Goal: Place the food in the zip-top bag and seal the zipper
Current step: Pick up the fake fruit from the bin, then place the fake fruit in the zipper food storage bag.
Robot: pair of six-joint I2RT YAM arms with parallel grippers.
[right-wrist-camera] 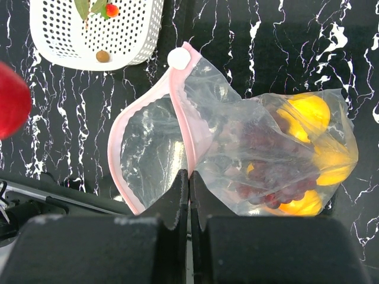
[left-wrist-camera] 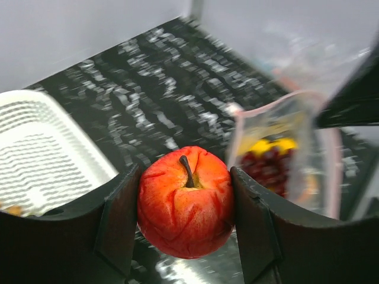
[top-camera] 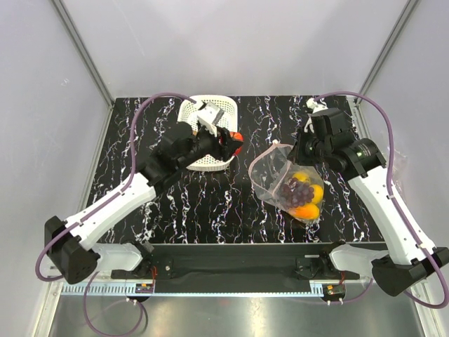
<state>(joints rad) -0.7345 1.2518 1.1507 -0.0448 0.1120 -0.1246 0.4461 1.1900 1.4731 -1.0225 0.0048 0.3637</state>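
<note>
Pinched between the left gripper's (left-wrist-camera: 185, 177) fingers (left-wrist-camera: 121, 219) is the apple (left-wrist-camera: 185, 204), stem up, one finger pressed to each side. In the top view it is seen at the 4 o'clock rim of the basket (top-camera: 193, 112), which stands at 11 o'clock on the table (top-camera: 140, 119). Only a small red piece with green leaves (right-wrist-camera: 108, 9) and a small brown round bit (right-wrist-camera: 103, 56) are seen in the basket. The bag (top-camera: 270, 172) lies at 3 o'clock from the table's middle, well apart from the basket, its mouth turned toward 10 o'clock and held agape. Grapes (right-wrist-camera: 266, 171), lemons (right-wrist-camera: 308, 115) and orange pieces (right-wrist-camera: 296, 204) are gathered at its closed end. The right gripper's (right-wrist-camera: 189, 180) jaws are pressed together on one lip of the mouth, so the pink zipper (right-wrist-camera: 118, 148) is left unsealed, looping open, with a white tab (right-wrist-camera: 179, 57) at its far end.
</note>
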